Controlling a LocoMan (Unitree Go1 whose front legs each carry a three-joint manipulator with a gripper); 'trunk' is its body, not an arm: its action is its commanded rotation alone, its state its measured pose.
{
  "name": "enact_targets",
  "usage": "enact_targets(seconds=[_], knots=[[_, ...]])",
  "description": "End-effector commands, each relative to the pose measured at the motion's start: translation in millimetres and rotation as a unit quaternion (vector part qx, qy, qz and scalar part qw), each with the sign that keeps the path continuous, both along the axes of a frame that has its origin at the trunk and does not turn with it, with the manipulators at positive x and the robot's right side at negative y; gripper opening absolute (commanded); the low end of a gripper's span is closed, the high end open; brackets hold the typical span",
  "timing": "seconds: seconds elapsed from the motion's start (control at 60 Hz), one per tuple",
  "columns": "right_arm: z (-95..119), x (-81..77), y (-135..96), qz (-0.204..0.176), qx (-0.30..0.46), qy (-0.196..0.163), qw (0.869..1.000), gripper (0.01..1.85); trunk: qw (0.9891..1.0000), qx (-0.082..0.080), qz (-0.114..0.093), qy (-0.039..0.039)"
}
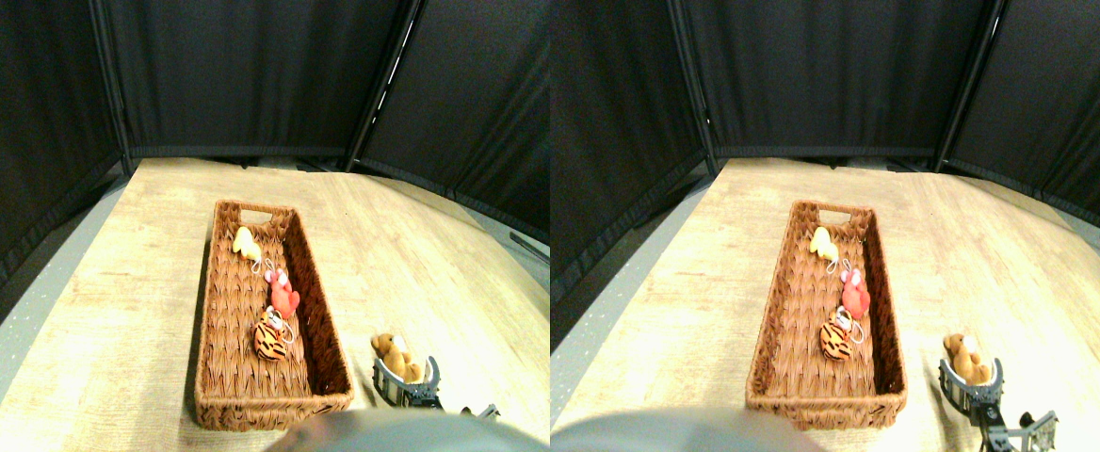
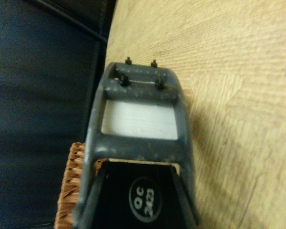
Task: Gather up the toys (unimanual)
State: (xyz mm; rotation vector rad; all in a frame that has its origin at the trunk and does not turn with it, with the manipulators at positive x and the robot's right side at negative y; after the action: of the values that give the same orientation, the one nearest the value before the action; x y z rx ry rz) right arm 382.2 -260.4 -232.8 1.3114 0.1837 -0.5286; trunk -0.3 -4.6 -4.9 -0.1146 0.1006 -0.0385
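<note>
A long brown wicker basket [image 1: 230,400] lies on the wooden table, and three toys rest along its right side. These are a yellow toy [image 1: 246,244] at the far end, a red toy [image 1: 282,294] in the middle and an orange-black striped tiger [image 1: 270,340] nearer me. A brown toy [image 1: 394,355] sits just right of the basket's near corner, directly against the top of my right gripper [image 1: 407,381]. Whether the gripper grips it does not show. In the wrist view the dark jaw frame [image 2: 140,109] fills the middle and a basket corner [image 2: 71,191] shows beside it; no toy appears there.
The light wooden table [image 1: 418,254] stretches to the right of and beyond the basket. Black curtain panels [image 1: 249,75] close off the back and both sides. A grey floor strip [image 1: 32,311] runs along the table's left edge.
</note>
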Motion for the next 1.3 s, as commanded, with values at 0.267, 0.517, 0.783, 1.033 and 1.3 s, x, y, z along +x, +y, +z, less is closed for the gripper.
enact_targets(seconds=[0.267,0.517,0.783,1.033,1.3], knots=[[-14.9,24.4,-15.0,-0.029,-0.013,0.002,1.000,0.74,1.0000,-0.007,-0.002,-0.0001],[-15.6,34.8,-18.6,-0.027,-0.015,-0.004,1.000,0.73,1.0000,-0.003,-0.003,0.0029],[-12.3,40.3,-15.5,-0.063,-0.098,-0.003,0.993,0.06,1.0000,-0.002,-0.004,0.0058],[0.6,40.7,-11.9,-0.047,-0.110,-0.018,0.993,0.06,1.0000,-0.007,0.000,0.0044],[30.1,54.6,2.7,0.012,-0.096,-0.054,0.994,0.06,0.9996,-0.021,0.019,-0.0025]])
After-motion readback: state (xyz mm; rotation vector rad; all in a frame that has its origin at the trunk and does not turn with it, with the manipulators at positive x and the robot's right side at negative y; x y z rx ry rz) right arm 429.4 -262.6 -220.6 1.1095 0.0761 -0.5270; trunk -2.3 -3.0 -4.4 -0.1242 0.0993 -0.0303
